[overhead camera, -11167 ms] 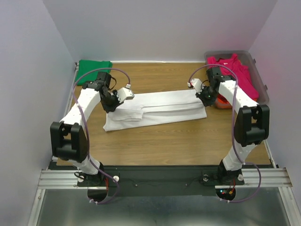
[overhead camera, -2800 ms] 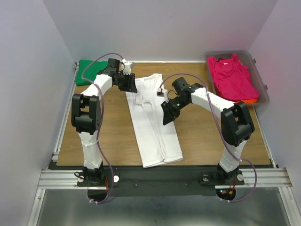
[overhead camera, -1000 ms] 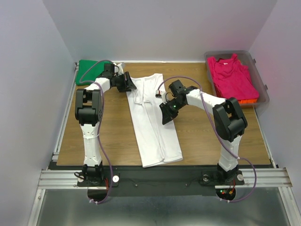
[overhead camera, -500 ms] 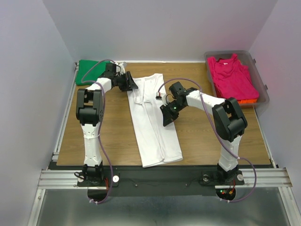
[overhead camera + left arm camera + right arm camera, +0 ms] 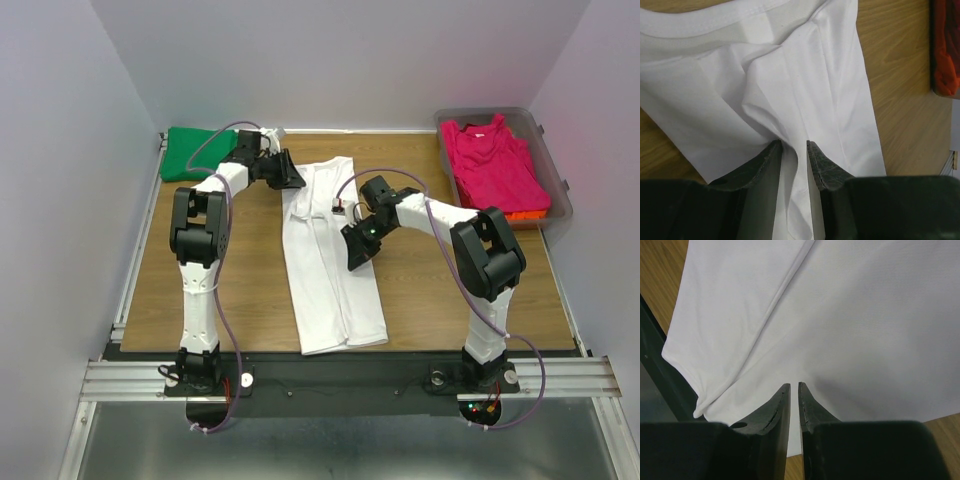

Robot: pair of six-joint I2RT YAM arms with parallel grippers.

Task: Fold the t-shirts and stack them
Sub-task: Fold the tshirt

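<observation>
Now on tabletop (image 5: pixel 230 290): white shirt (image 5: pixel 335 270) lies flat in the middle, folded into a long narrow strip. It runs from the far edge toward the near edge, slightly slanted, collar at the far end.
Left arm (image 5: pixel 197 225): reaches far and across to the strip's far-left corner, beside the collar.
Left jaws: narrowly parted, with a raised ridge of the white shirt (image 5: pixel 805 75) drawn up into the gap between them. Creases fan out from that spot, but cloth lies loose there.
Right arm (image 5: pixel 480 250): bends inward to the strip's right edge, about halfway along its length.
Right jaws: almost together, only a thin slit left, tips pointing down at smooth white shirt (image 5: pixel 850 315). No cloth sits in the slit.
Green shirt (image 5: pixel 195 148): folded at the far-left corner of the tabletop, just behind the left arm's wrist, apart from the white one.
Tub (image 5: pixel 558 195): clear plastic, at the far-right corner.
Pink shirt (image 5: pixel 495 160): spread loosely inside the tub, on top.
Orange shirt (image 5: pixel 525 213): under the pink one, only an edge showing at the tub's near side. The left wrist view catches the orange shirt (image 5: pixel 943 50) at its right margin.
Wood: bare tabletop shows beside the strip in both wrist views.
</observation>
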